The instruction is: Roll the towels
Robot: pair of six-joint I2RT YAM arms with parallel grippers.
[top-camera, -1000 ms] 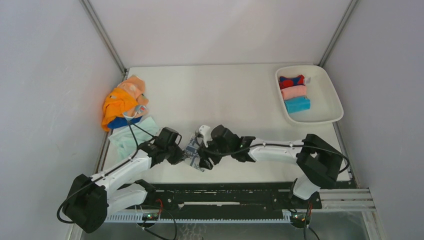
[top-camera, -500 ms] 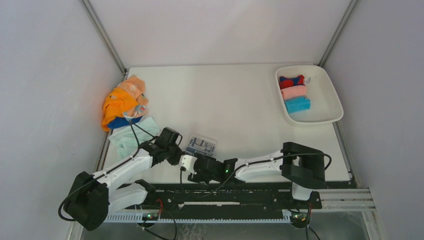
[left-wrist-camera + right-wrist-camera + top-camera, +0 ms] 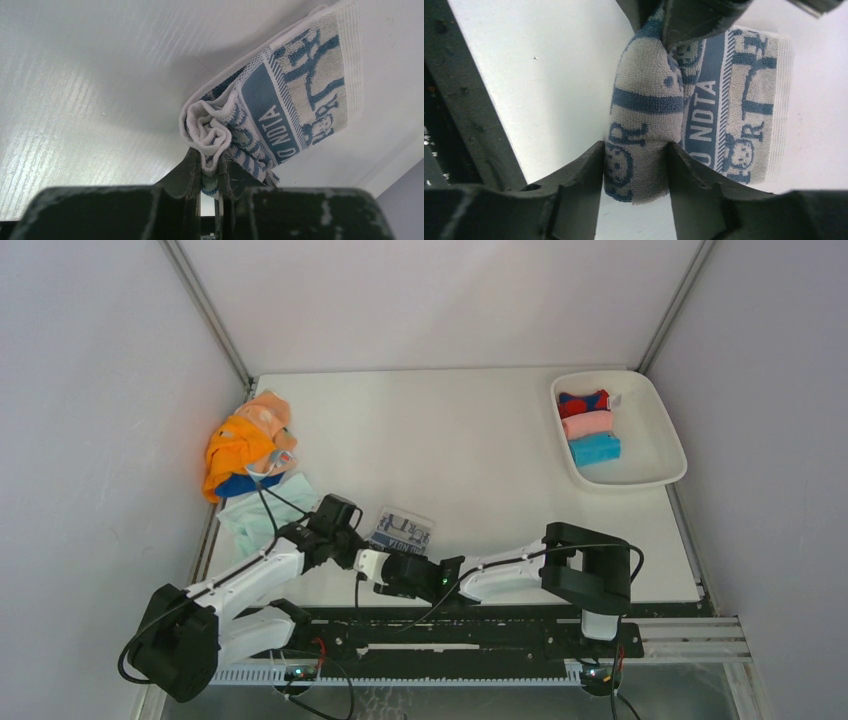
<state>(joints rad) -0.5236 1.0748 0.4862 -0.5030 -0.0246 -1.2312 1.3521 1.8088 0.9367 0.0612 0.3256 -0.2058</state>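
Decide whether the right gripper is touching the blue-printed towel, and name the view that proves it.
Touching. The right wrist view shows the right gripper straddling the blue-printed towel, both fingers pressing its rolled part.

The left arm (image 3: 250, 580) and the right arm (image 3: 500, 575) meet at a white and blue towel (image 3: 403, 531) near 7 o'clock on the table (image 3: 470, 440), a heap of towels (image 3: 243, 448) sits at 10 o'clock, and a white tray (image 3: 650, 440) with three rolled towels (image 3: 590, 426) is at 2 o'clock.

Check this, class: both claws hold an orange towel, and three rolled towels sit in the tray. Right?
No: the towel in the left claw and right claw is blue-printed white, not orange; both wrist views show it. The rest holds.
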